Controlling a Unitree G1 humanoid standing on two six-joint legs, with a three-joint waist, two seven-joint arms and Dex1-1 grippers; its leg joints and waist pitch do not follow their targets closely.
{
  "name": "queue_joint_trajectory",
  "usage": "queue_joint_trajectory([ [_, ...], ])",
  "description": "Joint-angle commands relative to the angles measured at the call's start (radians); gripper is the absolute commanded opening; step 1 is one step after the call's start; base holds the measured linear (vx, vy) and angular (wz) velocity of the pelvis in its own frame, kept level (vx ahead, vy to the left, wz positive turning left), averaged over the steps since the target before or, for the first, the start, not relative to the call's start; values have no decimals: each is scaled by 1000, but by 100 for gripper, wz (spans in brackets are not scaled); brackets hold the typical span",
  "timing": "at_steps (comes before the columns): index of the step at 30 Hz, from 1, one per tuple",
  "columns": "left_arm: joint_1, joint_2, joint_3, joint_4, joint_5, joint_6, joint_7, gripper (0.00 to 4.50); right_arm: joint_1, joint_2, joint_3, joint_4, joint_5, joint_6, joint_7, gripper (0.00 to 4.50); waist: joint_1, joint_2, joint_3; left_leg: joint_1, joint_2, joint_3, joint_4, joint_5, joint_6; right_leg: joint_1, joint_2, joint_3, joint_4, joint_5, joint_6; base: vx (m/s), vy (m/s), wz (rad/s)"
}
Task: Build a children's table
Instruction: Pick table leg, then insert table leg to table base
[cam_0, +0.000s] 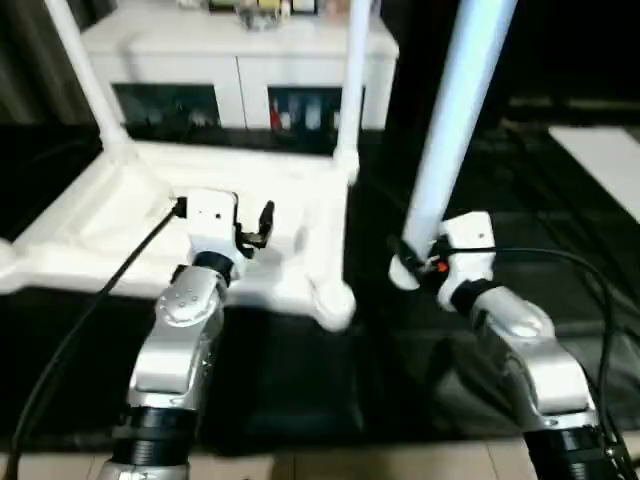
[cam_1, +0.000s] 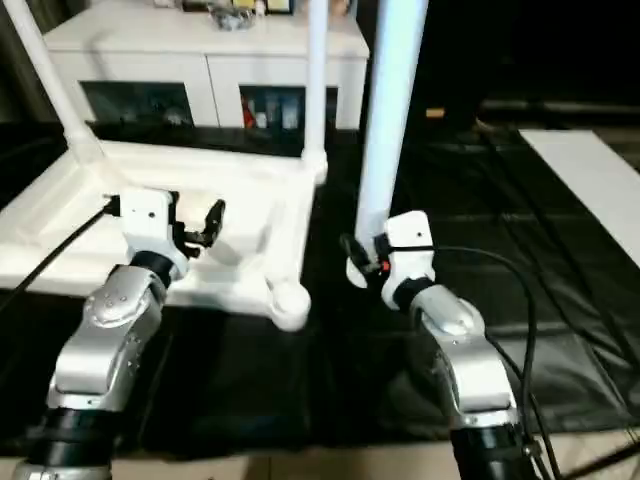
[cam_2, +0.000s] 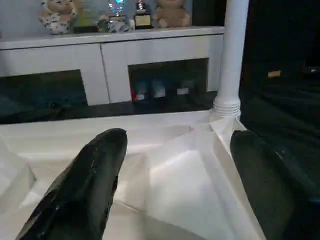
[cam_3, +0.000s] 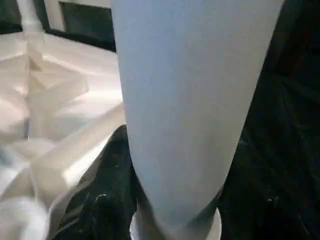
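Silver forearms reach in from the near edge over the black work table (cam_0: 300, 390) — the right gripper (cam_1: 362, 262) is clamped round the thin end of a white leg (cam_0: 455, 120), holding it upright just beside the tabletop (cam_0: 100, 225). That top lies underside up with 2 legs (cam_0: 352, 90) standing in its far sockets, its near corner socket (cam_0: 333, 303) bare; the left gripper (cam_0: 258, 228) hovers over the ribbing, fingers (cam_2: 85, 185) spread wide and holding nothing.
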Motion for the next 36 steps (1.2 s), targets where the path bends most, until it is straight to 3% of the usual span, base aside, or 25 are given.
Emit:
queue_joint_trajectory([
  [1, 3, 21, -10, -16, -63, -10, -118, 382, -6, 5, -2, -28, 19, -7, 1, 188, -44, 33, -57, 78, 131, -95, -150, -65, 102, -33, -39, 0, -10, -180, -142, 154, 119, -1],
  [2, 9, 47, -36, -22, -111, -19, -235, 382, -2, 2, -14, -38, 37, -1, 12, 188, -49, 27, -72, 114, 145, -121, -122, 133, 195, -79, -60, 16, 24, -5, -106, 154, 117, 0],
  [3, 13, 65, -54, -27, -141, -24, -313, 382, 1, -1, -21, -44, 49, 2, 20, 188, -48, 19, -79, 109, 143, -116, -98, 338, 239, -86, -73, 28, 19, 91, -85, 119, 79, 6],
  [4, 12, 98, -84, -21, -157, -23, -396, 399, 6, -12, -25, -54, 60, 1, 42, 188, -32, 3, -87, 94, 118, -96, -51, 703, 274, -95, -111, 57, 1, 268, -71, 119, 79, 6],
  [5, 9, 125, -106, -13, -159, -22, -449, 409, 11, -21, -26, -62, 70, 3, 60, 188, -18, -16, -99, 59, 53, -58, -18, 907, 220, -65, -120, 84, -2, 504, -89, 92, 46, 3],
  [6, -18, 186, -154, 32, -153, -3, -567, 416, 22, -49, -30, -85, 95, 4, 117, 188, -4, -30, -110, 6, 9, -30, -27, 827, 185, -4, -108, 92, 26, 703, -100, 59, 17, -2],
  [7, -18, 186, -154, 32, -153, -3, -567, 416, 22, -49, -30, -85, 95, 4, 117, 188, 9, -29, -104, -8, 7, -22, -35, 733, 171, -2, -107, 94, 18, 749, -89, 59, 17, -2],
  [8, -34, 205, -167, 55, -148, -4, -607, 419, 27, -61, -31, -97, 108, 8, 143, 188, 7, -25, -97, -22, 20, -16, -52, 538, 133, 5, -115, 92, 15, 747, -111, 0, 0, 0],
  [9, -60, 225, -177, 94, -133, -6, -641, 429, 33, -75, -34, -116, 129, 15, 174, 188, 10, -16, -92, -24, 28, -17, -61, 450, 113, 5, -117, 87, 9, 700, -127, 0, 0, 0],
  [11, -115, 269, -197, 181, -119, -27, -750, 429, 44, -100, -44, -155, 185, 51, 231, 188, 4, -11, -66, -8, 55, -18, -95, 76, 71, -1, -122, 83, -29, 304, -201, -35, -10, 1],
  [12, -122, 274, -201, 192, -118, -30, -766, 429, 45, -104, -44, -158, 190, 55, 239, 188, 1, -11, -62, -6, 60, -19, -103, 22, 65, 0, -126, 84, -34, 228, -222, -86, -22, 2],
  [13, -140, 287, -212, 222, -113, -39, -806, 429, 48, -116, -41, -166, 201, 64, 259, 188, -4, -11, -50, 2, 69, -15, -121, -94, 61, -4, -128, 83, -51, 74, -248, -86, -22, 2],
  [14, -165, 308, -230, 262, -107, -53, -860, 429, 53, -135, -36, -174, 214, 73, 281, 188, -7, -12, -38, 16, 74, 0, -134, -222, 37, -10, -132, 87, -74, -112, -256, -86, -19, 5],
  [16, -196, 336, -262, 310, -88, -71, -921, 429, 58, -157, -27, -181, 221, 83, 305, 188, -9, -10, -28, 28, 79, 8, -148, -324, -9, -15, -136, 92, -95, -320, -218, -84, -11, 5],
  [17, -211, 347, -278, 332, -79, -82, -943, 429, 57, -164, -26, -182, 222, 87, 312, 188, -10, -13, -29, 32, 80, 11, -152, -342, -29, -15, -139, 96, -105, -392, -183, -72, -4, 0],
  [18, -231, 359, -295, 362, -68, -94, -965, 429, 57, -172, -23, -182, 222, 90, 322, 188, -10, -8, -29, 31, 81, 10, -154, -340, -36, -16, -141, 98, -105, -405, -174, -54, 1, -2],
  [19, -269, 369, -319, 418, -52, -112, -1007, 394, 52, -181, -20, -181, 222, 96, 332, 188, -11, -6, -31, 31, 81, 10, -157, -327, -39, -17, -141, 100, -107, -409, -160, -54, 1, -2],
  [20, -285, 368, -324, 443, -47, -126, -1025, 394, 51, -183, -21, -183, 225, 102, 336, 188, -10, -10, -37, 29, 81, 12, -156, -296, -35, -16, -141, 102, -107, -376, -160, 0, 0, 0],
  [22, -300, 366, -326, 464, -45, -126, -1041, 387, 48, -185, -19, -183, 224, 106, 338, 188, -12, -4, -42, 18, 84, 13, -157, -232, -28, -9, -140, 99, -94, -259, -187, 0, 0, 0],
  [29, -353, 388, -362, 550, 8, -173, -1095, 336, 38, -203, -2, -186, 218, 105, 345, 188, -11, -8, -52, 7, 82, 23, -144, -128, 23, -5, -138, 93, -79, -57, -251, 0, 0, 0],
  [30, -360, 390, -366, 566, 11, -187, -1105, 321, 38, -205, 1, -183, 211, 99, 349, 188, -11, -13, -55, 6, 83, 26, -141, -98, 37, -4, -137, 92, -75, -12, -263, 0, 0, 0],
  [32, -365, 407, -387, 582, 40, -222, -1125, 311, 37, -203, -1, -178, 210, 103, 352, 188, -10, -11, -62, 2, 83, 27, -135, -40, 57, -2, -136, 90, -65, 74, -273, 0, 0, 0],
  [34, -365, 412, -392, 583, 50, -228, -1126, 303, 36, -204, 0, -176, 207, 101, 354, 188, -8, -10, -63, 0, 84, 28, -132, -12, 79, -4, -135, 88, -60, 131, -282, 0, 0, 0],
  [35, -366, 413, -389, 586, 54, -234, -1124, 274, 33, -204, 0, -175, 210, 104, 354, 188, -8, -9, -63, 2, 86, 29, -133, -14, 82, -6, -136, 87, -60, 135, -286, 0, 0, 0],
  [36, -366, 412, -382, 587, 49, -235, -1130, 274, 30, -206, 3, -175, 211, 104, 355, 188, -8, -10, -59, 1, 87, 30, -134, -34, 84, -8, -137, 87, -62, 118, -292, 0, 0, 0],
])
